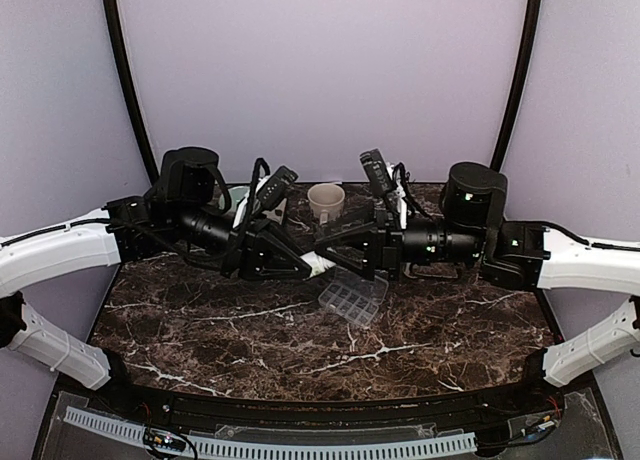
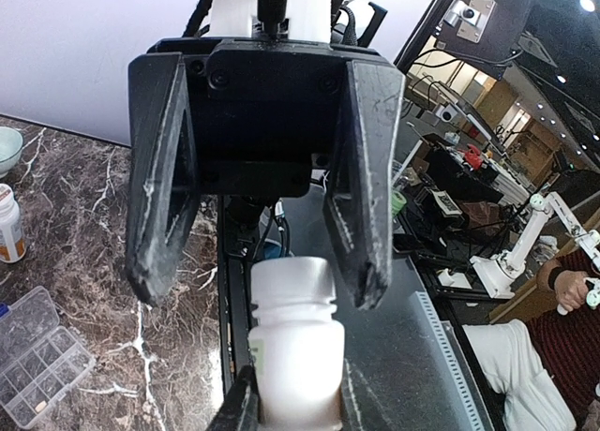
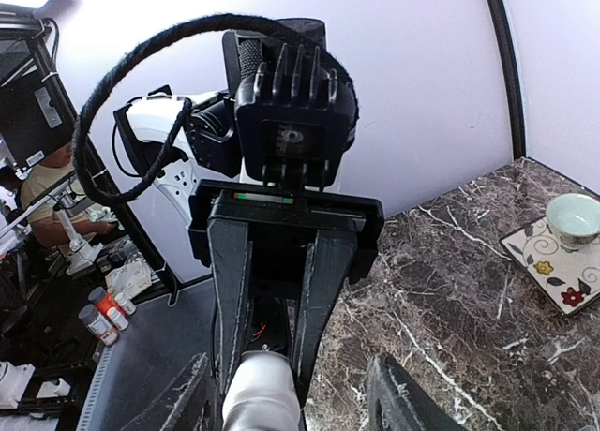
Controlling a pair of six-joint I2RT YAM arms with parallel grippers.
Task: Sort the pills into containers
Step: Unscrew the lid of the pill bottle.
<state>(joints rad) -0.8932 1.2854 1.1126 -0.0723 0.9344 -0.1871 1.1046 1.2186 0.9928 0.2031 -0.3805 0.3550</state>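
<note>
On the marble table (image 1: 450, 330), the containers (image 1: 352, 298) lie near left claw (image 3: 262, 379) clamping a bottle (image 2: 295, 347), right claw (image 2: 262, 293) apart.

Table (image 1: 250, 340): dark brown marble, white veining.
Pill tray (image 1: 352, 300): clear, colourless.
Mug (image 1: 326, 200): cream.
Bottle (image 2: 295, 347): white, cap also white.
Second bottle (image 2: 8, 227): white with an orange label.
Bowl (image 3: 574, 215): pale green.
Tile (image 3: 553, 272) under the bowl: white, with red flowers and dark scrolls.
Left gripper (image 2: 295, 403) and right gripper (image 2: 261, 290): black, edges scuffed pale.
Backdrop (image 1: 320, 70): pale lilac.
</note>
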